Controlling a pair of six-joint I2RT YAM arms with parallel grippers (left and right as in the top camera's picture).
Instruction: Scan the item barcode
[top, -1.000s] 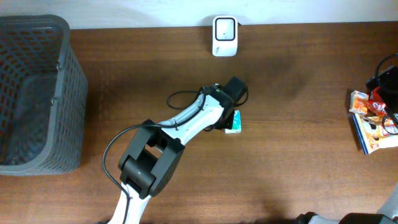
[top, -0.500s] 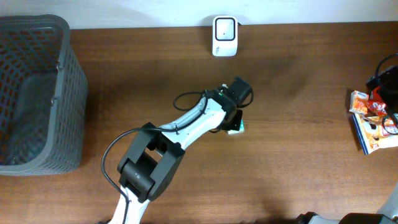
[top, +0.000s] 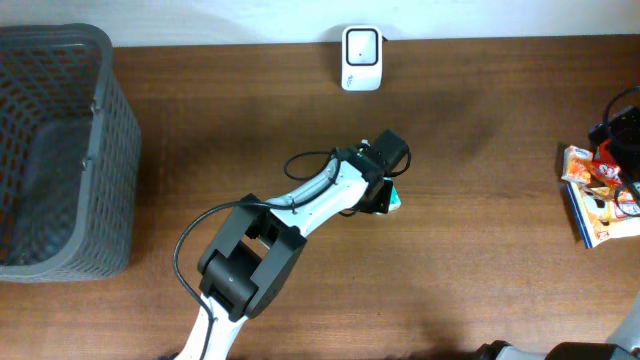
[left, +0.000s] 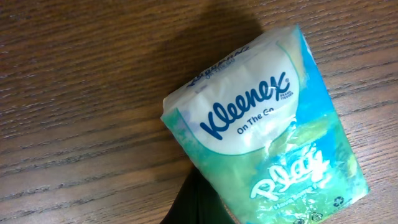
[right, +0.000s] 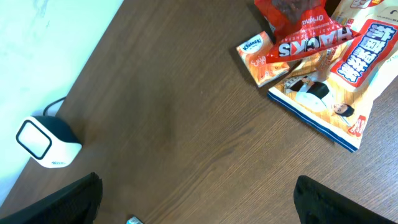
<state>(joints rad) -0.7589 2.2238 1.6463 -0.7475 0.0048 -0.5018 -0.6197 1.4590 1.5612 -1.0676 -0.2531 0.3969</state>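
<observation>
- Bench (top: 480, 250): barcode scanner (top: 361, 58) stands at its far edge.
- Left hand (top: 383, 192) pinched shut on Kleenex pack (left: 261, 130), mid-bench, down at the table top, well short of the barcode scanner; right hand (right: 199, 202) wide, empty.
- Step: likely taking Kleenex pack to barcode scanner. Next: bring it there, barcode side facing it; barcode not visible.

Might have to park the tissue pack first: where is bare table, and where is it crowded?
Bare wood lies between the basket and the left arm, and widely between the scanner and the snack pile. Crowded only at the right edge, where that pile lies.
</observation>
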